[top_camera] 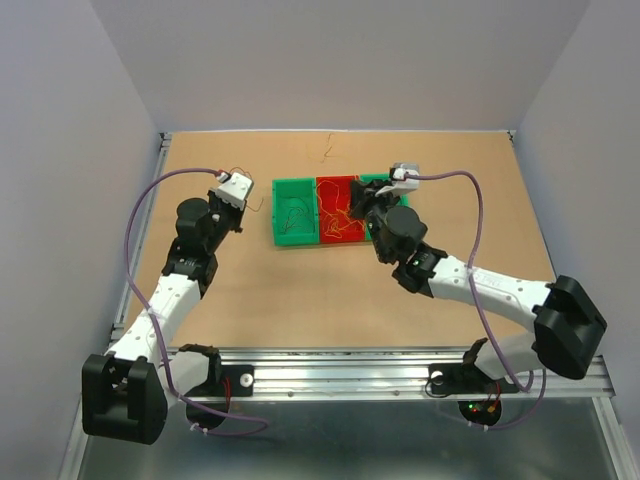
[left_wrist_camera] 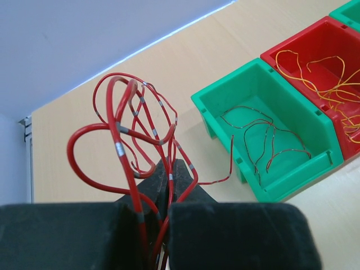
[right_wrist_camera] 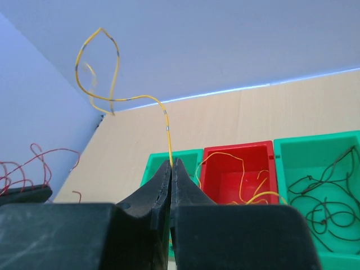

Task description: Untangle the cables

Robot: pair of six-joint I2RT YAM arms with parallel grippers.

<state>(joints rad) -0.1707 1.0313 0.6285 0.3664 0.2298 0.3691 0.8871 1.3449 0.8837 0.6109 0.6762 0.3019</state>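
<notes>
Firmly, the left gripper [left_wrist_camera: 170, 166] is pinching looping red cables [left_wrist_camera: 121, 143] between closed jaws, while the right gripper [right_wrist_camera: 171, 166] is clamping one yellow cable [right_wrist_camera: 168, 135] curling toward 11 o'clock. At the left gripper's 3 o'clock, the left green bin [left_wrist_camera: 222, 121] is holding dark strands [left_wrist_camera: 264, 140], the red bin [left_wrist_camera: 292, 48] orange-yellow strands [left_wrist_camera: 320, 73], the right green bin [right_wrist_camera: 315, 143] dark cables [right_wrist_camera: 326, 197], half hidden overhead by the right arm [top_camera: 470, 280]

The tan table [top_camera: 300, 290] bears 3 bins [top_camera: 337, 179] in a row.
</notes>
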